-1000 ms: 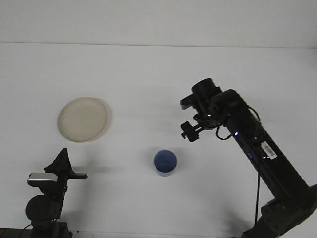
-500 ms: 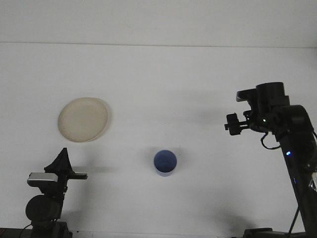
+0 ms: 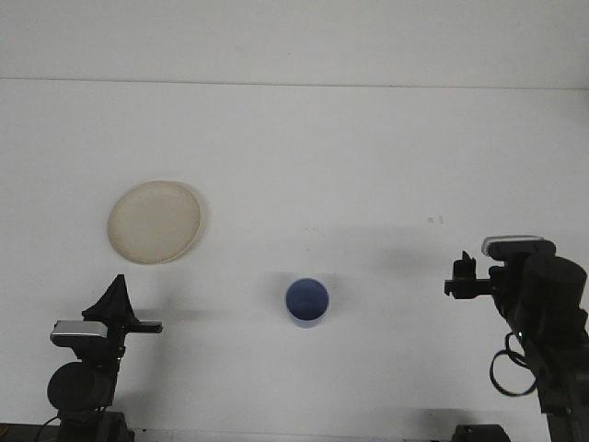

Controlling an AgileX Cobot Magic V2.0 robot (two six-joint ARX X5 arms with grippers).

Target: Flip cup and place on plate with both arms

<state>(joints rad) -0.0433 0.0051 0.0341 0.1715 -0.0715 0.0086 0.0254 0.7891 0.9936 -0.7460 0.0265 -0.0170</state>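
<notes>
One view only, the front view. I note that my right tool point(image 3: 460, 276) has drawn back from mid-desk to the lower right corner within the last second; it now hangs higher, well apart from the blue cup point(image 3: 306, 301). I cannot tell whether its fingers are spread or pressed together. The cup stands alone on the white desk point(image 3: 313, 157), mouth up as far as I can judge, untouched and in the same spot as before. The beige plate point(image 3: 154, 221) lies empty at the left, well apart from the cup. My left tool point(image 3: 118, 299) stays parked at the lower left; its fingers are pressed together. I judge the right arm's part finished or abandoned, and placement on the plate outstanding.
</notes>
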